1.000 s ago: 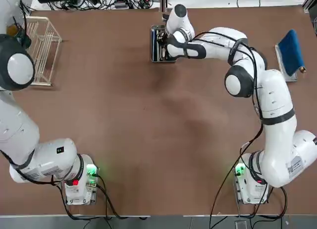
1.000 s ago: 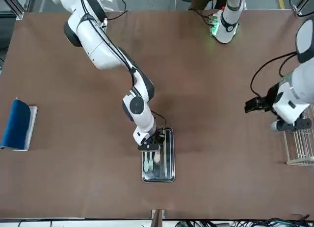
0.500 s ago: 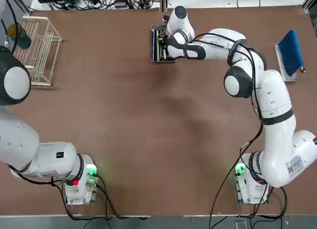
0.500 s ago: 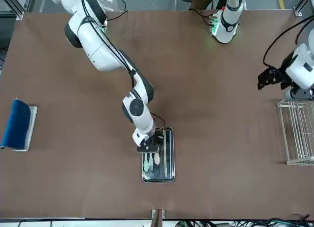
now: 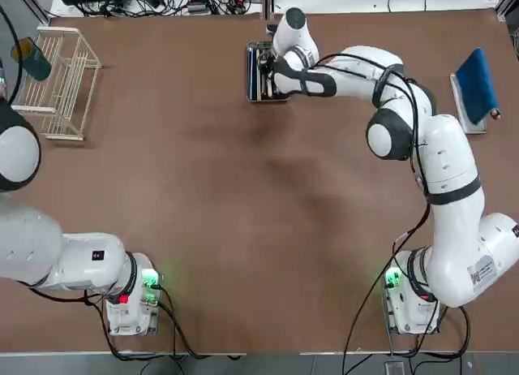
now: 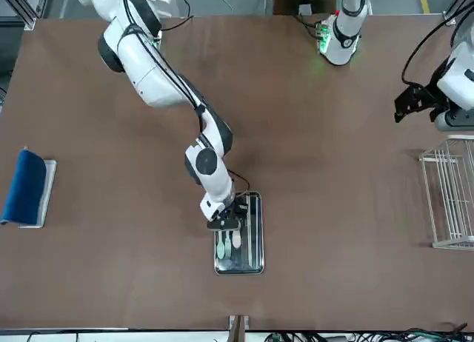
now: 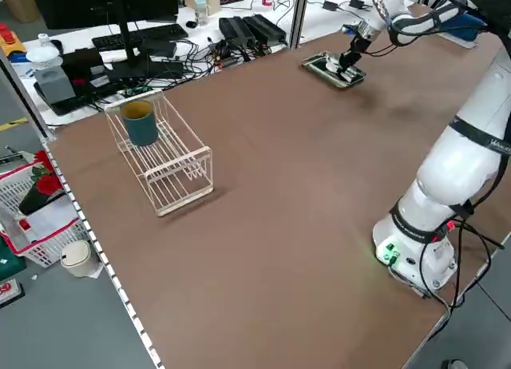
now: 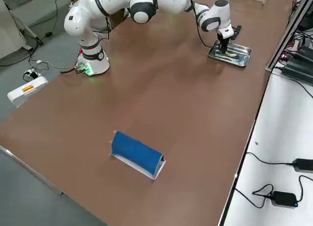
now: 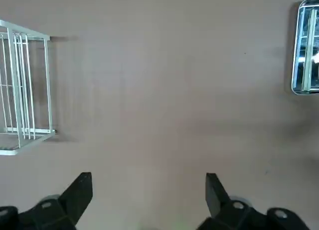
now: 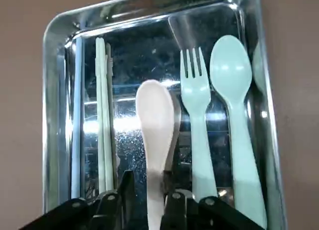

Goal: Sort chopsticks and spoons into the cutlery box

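Brown tabletop (image 6: 311, 179) fills most of the front view. At its lower centre sits the metal tray (image 6: 255, 262), holding pale chopsticks (image 10: 104, 115) and a cream spoon (image 10: 153, 120). The right gripper (image 10: 149, 182) is over the tray, its fingers narrowly apart around the spoon's handle; the left gripper (image 9: 149, 190), wide open, hangs at upper right.

The tray (image 10: 55, 115) looks like glossy metal, smooth and mirror-like down to its floor. In it, 1 pale spoon (image 10: 154, 120), 1 mint spoon (image 10: 231, 73) and 1 mint fork (image 10: 196, 93) look like smooth plastic with a soft sheen. The tabletop (image 6: 333, 246) is smooth and mostly matt. The rack (image 7: 180, 165) looks like coated wire, and the blue covering (image 8: 137, 151) like matt cloth. Both arms have smooth, faintly glossy white shells.
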